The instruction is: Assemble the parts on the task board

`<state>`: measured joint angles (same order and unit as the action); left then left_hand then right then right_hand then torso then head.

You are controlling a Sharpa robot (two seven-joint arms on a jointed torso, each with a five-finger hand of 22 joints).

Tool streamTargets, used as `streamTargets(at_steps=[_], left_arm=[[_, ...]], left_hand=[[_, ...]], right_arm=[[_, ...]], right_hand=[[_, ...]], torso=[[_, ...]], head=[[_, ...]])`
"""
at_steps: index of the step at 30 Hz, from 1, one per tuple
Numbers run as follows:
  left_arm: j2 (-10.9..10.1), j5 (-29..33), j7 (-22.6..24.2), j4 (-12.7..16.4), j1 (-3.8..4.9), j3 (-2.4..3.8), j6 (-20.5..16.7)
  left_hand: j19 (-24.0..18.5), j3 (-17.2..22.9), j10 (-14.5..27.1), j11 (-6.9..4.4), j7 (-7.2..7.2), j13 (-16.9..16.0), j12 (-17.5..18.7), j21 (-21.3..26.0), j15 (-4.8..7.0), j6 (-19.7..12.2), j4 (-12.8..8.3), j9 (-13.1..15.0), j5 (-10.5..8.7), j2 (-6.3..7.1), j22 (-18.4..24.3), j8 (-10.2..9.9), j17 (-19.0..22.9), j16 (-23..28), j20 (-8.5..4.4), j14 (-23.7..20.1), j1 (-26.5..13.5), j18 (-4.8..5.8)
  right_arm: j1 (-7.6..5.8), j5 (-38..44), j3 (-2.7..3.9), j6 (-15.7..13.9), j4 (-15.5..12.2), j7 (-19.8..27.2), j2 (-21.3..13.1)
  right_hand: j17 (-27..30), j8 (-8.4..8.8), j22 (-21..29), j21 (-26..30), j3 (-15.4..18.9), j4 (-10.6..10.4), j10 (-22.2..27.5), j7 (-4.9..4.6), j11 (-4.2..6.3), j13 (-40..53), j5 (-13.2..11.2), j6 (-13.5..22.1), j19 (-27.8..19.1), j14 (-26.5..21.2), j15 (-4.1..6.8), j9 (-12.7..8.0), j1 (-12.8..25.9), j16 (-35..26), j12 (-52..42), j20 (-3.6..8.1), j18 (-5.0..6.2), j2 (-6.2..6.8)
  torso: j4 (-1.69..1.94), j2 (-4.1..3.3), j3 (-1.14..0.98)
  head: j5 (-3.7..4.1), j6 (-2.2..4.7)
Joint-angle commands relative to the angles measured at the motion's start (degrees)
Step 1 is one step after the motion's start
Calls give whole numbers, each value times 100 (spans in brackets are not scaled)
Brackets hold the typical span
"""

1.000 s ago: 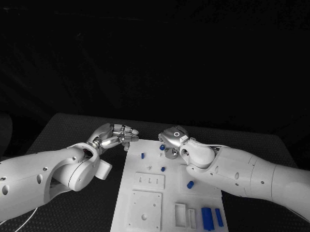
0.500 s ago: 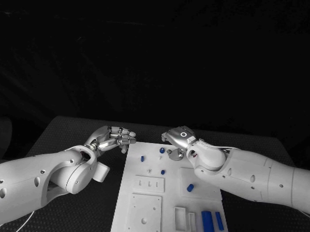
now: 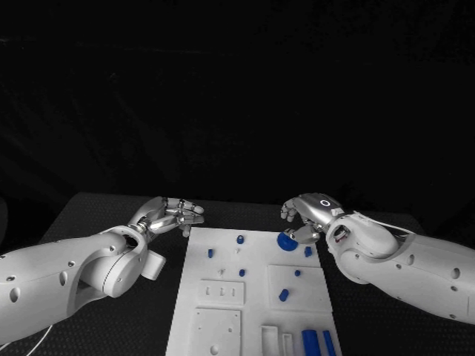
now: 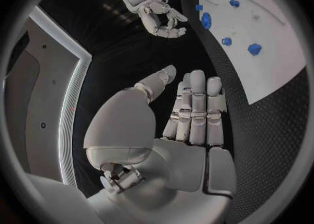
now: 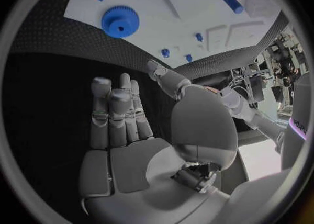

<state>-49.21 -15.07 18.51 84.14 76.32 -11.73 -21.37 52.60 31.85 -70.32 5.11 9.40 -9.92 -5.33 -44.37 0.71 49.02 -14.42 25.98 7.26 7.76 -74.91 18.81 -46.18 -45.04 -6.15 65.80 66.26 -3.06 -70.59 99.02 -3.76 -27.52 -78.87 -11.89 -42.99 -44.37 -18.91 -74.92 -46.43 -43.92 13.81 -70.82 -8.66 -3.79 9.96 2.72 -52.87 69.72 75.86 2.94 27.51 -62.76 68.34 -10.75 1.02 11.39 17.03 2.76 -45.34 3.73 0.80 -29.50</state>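
One white task board (image 3: 224, 293) lies between two hands, the left hand (image 3: 169, 215) and the right hand (image 3: 309, 213), and carries one blue gear (image 3: 287, 242) just beside the right hand and about seven smaller blue parts (image 3: 283, 294).

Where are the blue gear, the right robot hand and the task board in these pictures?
blue gear (image 5: 120, 22), right wrist view, on its toothed disc face.
right robot hand (image 3: 310, 216), head view, on the back of the silver hand.
task board (image 3: 261, 261), head view, on a bare white stretch near its middle.
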Motion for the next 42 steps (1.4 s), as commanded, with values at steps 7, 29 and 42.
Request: streamTargets(at_steps=[7, 29, 42], left_arm=[[66, 88, 121, -1, -66, 1, 174], [79, 98, 123, 105, -148, 2, 229], [8, 81, 108, 183, -146, 4, 238]], left_hand=[[-33, -11, -23, 16, -4, -7, -5, 0, 29, 48, 12, 7, 14, -6, -23, 26, 16, 9, -8, -34, -79, -224], [-39, -16, 20, 29, 5, -6, 26, -1, 20, 27, 2, 6, 10, -16, -16, 8, 27, 1, -17, -29, -87, -212], [-38, -18, 33, 32, 9, -6, 37, -4, 17, 18, -4, 5, 9, -13, -14, -1, 30, -6, -21, -23, -87, -209]], right_arm=[[47, -1131, -4, 542, 578, 520, 53], [355, -1326, -3, 605, 1278, 862, 483], [353, -1303, -1, 564, 1364, 860, 476]], right_hand=[[-21, 147, -51, 14, 649, -47, 86, 188, 367, 3264, 83, 140, 160, -31, 325, -13, 86, 119, -3480, 94, 342, -59], [-680, 307, -140, -545, 720, -89, 739, 61, 227, 5298, 432, 216, 204, -138, 186, -32, 233, 708, -5683, 232, 361, -173], [-723, 313, -136, -596, 694, -107, 741, 56, 222, 5334, 463, 217, 196, -141, 180, -30, 234, 727, -5722, 249, 361, -229]], torso=[[-131, 50, -138], [11, -27, -244], [44, -80, -243]], head=[[-47, -15], [53, -91], [78, -121]])
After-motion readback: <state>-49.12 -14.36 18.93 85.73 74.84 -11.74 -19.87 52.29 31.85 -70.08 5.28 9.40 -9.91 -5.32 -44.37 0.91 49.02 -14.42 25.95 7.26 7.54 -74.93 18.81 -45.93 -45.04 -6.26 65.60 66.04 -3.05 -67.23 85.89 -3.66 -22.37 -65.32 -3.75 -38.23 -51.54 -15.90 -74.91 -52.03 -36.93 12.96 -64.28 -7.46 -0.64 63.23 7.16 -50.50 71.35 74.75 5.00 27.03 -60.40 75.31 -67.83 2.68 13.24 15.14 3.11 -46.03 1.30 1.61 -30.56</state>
